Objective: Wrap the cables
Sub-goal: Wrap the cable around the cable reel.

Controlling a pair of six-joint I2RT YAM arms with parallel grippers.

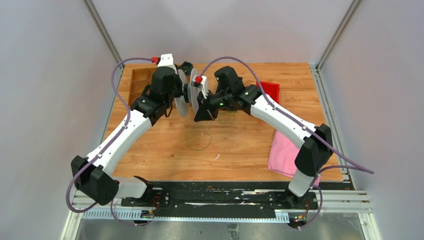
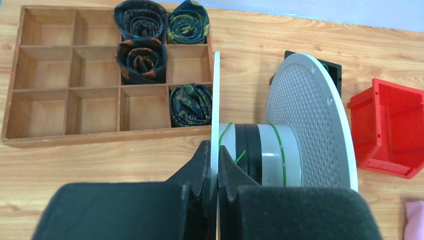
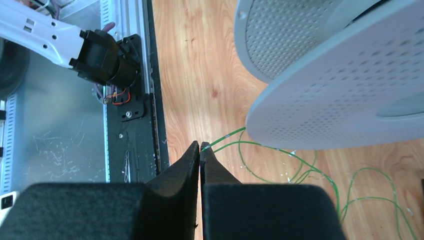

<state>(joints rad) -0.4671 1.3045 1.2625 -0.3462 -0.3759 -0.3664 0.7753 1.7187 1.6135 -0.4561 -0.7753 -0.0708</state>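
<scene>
four dark bundles (image 2: 142,60) in wooden tray (image 2: 100,136)

No legible text anywhere

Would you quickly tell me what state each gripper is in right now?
Left gripper: closed on the thin flange of the grey plastic spool.
Right gripper: closed on a thin green wire cable.

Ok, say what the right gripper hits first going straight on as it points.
Probably the wooden tabletop, just beside the grey perforated spool flange. The right gripper, shut on a thin green cable, seems to clear the flange, but depth is unclear.
</scene>
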